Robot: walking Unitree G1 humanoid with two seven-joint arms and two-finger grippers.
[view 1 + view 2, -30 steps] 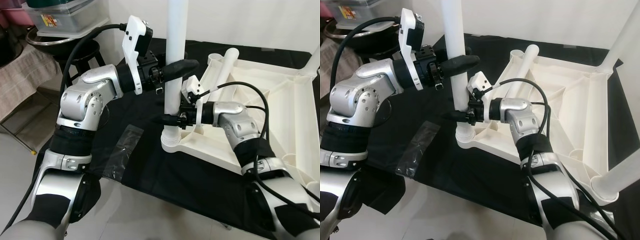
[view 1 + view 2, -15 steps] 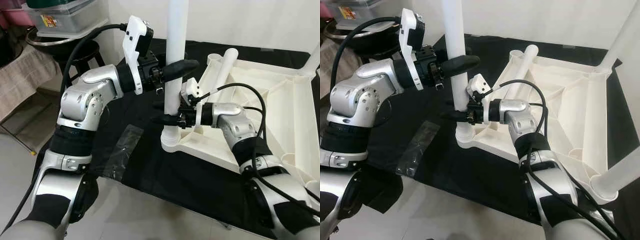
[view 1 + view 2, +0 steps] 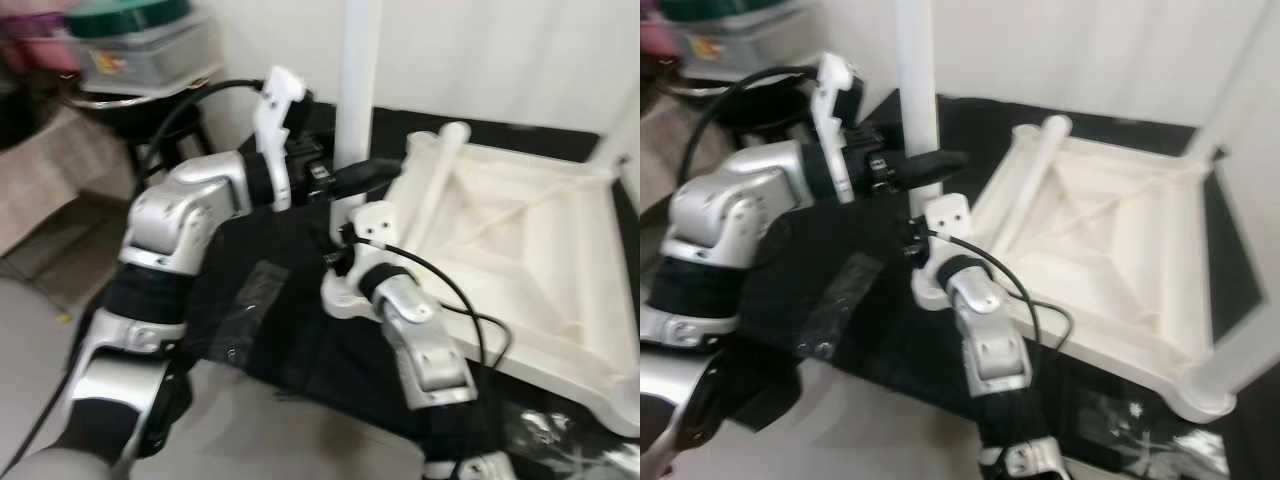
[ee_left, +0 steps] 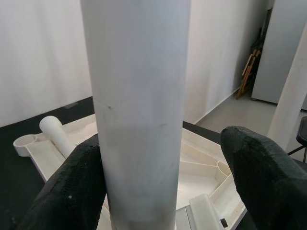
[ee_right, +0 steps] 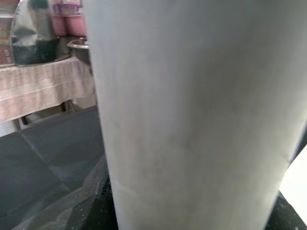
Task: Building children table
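Camera shift noted first: both head views are blurred and the whole scene sits differently than half a second ago, so the head has moved; that is not motion of the parts. Real change: the right arm has swung round in front of the upright leg (image 3: 357, 90). Its forearm now runs up from below toward the corner socket (image 3: 338, 292), where before it reached in across the tabletop (image 3: 520, 250).

Left gripper (image 3: 352, 180) is on the upright leg, above the socket. Wrist view shows one finger (image 4: 72, 191) touching the tube and the other standing clear of it, so the fingers are apart, bracketing rather than clamping.

Right gripper (image 3: 915, 238) is at the leg just above the socket. Its wrist view is taken up by the tube at close range; cannot tell whether its fingers are closed.

Judgement: the leg stands in the socket, and the right arm looks to be re-gripping low down to seat or twist it home.

Count:
- tabletop, inverted on the black cloth (image 3: 290, 330): 1
- legs standing upright in corners: 3, namely this one, the far-corner leg (image 3: 1230, 80) and the near-corner leg (image 3: 1250, 350)
- loose leg (image 3: 435, 170) lying across the underside: 1
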